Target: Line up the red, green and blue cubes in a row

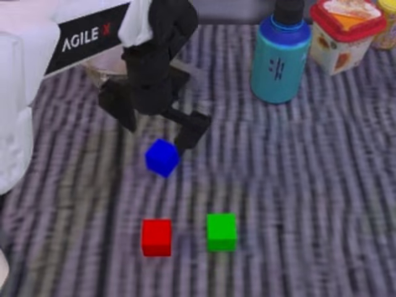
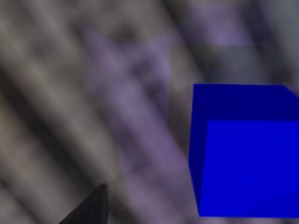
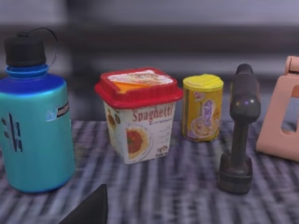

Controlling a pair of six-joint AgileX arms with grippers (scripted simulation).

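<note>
The left gripper [image 1: 162, 133] hangs over the striped table [image 1: 309, 185] with fingers spread, the blue cube [image 1: 162, 157] seemingly free at one fingertip, though contact is hard to judge. Red cube [image 1: 156, 237] and green cube [image 1: 221, 231] already sit side by side nearer the front; blue still needs grasping and carrying into their row.

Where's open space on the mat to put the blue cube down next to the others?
Bare mat lies right of the green cube and left of the red cube. The top right is crowded by the bottle and tub.
</note>
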